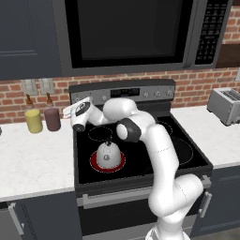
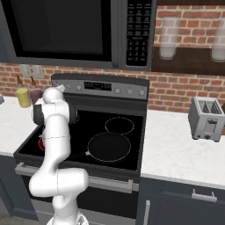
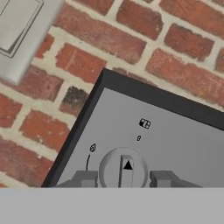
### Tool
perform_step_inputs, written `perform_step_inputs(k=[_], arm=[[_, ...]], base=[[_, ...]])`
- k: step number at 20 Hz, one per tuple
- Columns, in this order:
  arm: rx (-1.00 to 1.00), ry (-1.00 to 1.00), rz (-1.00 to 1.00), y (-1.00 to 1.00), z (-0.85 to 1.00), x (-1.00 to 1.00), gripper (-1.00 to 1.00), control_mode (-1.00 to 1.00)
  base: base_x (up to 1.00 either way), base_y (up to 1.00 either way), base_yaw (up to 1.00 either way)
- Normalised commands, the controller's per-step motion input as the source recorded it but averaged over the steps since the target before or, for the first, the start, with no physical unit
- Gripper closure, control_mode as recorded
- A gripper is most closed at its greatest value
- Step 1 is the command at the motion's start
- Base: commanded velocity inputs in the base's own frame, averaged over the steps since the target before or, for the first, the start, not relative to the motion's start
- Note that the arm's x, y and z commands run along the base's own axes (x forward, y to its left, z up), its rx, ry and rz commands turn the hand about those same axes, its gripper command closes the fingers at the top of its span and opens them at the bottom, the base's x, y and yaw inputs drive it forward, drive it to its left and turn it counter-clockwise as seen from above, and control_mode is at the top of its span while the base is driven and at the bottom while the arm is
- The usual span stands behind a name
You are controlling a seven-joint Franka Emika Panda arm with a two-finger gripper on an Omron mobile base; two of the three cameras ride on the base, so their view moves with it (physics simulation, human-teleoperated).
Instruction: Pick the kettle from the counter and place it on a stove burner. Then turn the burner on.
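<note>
Tool [image 3: 123, 178] fingers stood one on each side of the round knob [image 3: 123, 169] at the left end of the stove's [image 1: 140, 154] grey back panel, close around it. Below, the kettle [image 1: 107, 154] sat on the glowing red front-left burner [image 1: 107, 161], away from the bench [image 1: 33, 159].

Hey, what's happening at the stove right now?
The kettle already sits on the stove's front left burner, which glows red around it. The gripper is up at the left end of the grey back panel, with its fingers on either side of a round knob. So the kettle is placed and the burner appears to be on, with the hand at the knob.
</note>
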Motion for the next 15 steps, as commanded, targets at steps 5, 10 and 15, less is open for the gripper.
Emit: perform_step_inputs(k=[5, 10, 15], arm=[[-0.12, 0.0, 0.0, 0.0, -0.15, 0.04, 1.0, -1.0], [-0.12, 0.0, 0.0, 0.0, -0.04, 0.02, 1.0, -1.0], [-0.09, -0.01, 0.0, -0.02, -0.03, 0.0, 1.0, -1.0]], base=[[0.0, 0.0, 0.0], [0.0, 0.0, 0.0], [0.0, 0.0, 0.0]])
